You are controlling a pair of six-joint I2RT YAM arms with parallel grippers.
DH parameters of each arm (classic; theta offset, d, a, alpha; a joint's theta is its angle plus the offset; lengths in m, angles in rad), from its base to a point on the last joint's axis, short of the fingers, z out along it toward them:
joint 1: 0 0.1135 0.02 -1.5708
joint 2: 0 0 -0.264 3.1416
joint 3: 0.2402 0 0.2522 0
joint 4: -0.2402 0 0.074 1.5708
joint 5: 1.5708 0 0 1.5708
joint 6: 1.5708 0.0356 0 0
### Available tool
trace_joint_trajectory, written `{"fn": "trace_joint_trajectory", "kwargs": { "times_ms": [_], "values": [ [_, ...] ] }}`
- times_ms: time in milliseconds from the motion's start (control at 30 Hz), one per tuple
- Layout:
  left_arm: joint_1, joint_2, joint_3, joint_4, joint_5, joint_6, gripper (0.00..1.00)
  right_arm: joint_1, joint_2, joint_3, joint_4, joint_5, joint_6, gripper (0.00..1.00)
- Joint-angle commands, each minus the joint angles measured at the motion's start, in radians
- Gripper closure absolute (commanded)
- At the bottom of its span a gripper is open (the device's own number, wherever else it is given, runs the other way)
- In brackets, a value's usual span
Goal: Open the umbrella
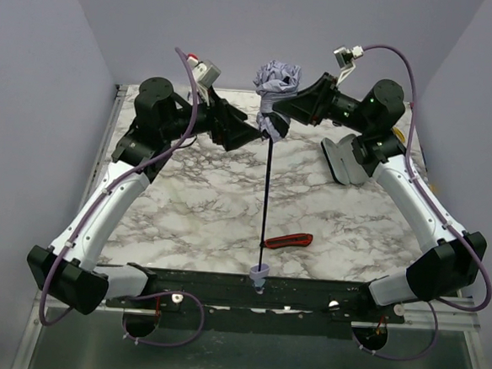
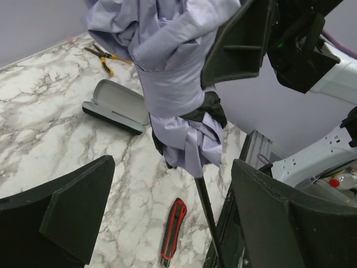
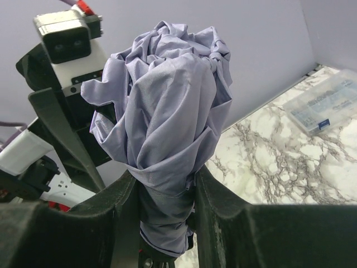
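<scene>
The umbrella [image 1: 277, 81] stands folded, its crumpled lilac canopy at the top. Its thin black shaft [image 1: 266, 194] runs down to the pale knob handle [image 1: 259, 276] at the table's near edge. My right gripper [image 1: 282, 109] is shut on the canopy bundle; in the right wrist view both fingers [image 3: 217, 206] press the fabric [image 3: 167, 111]. My left gripper [image 1: 255, 134] is open just left of the canopy's lower end. In the left wrist view its jaws stand wide on either side of the canopy [image 2: 167, 84] and shaft [image 2: 207, 212], not touching them.
A red-and-black utility knife [image 1: 288, 241] lies on the marble table [image 1: 194, 206] right of the shaft. An open grey case [image 1: 345, 158] lies at the back right under the right arm. Pliers [image 2: 103, 56] and a clear plastic box [image 3: 326, 103] lie farther back.
</scene>
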Motion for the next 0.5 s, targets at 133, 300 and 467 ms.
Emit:
{"fn": "trace_joint_trajectory", "kwargs": {
  "times_ms": [133,300,467],
  "values": [
    [-0.073,0.086,0.062,0.031,-0.083,-0.103,0.17,0.031,0.002,0.034,0.060,-0.015,0.023,0.99],
    [-0.079,0.107,0.086,0.048,-0.068,-0.121,0.44,0.031,-0.004,0.034,0.051,-0.002,0.010,0.98],
    [-0.073,0.095,0.052,0.123,-0.006,-0.153,0.89,0.030,-0.019,0.020,0.032,0.024,-0.012,0.81]
  ]
}}
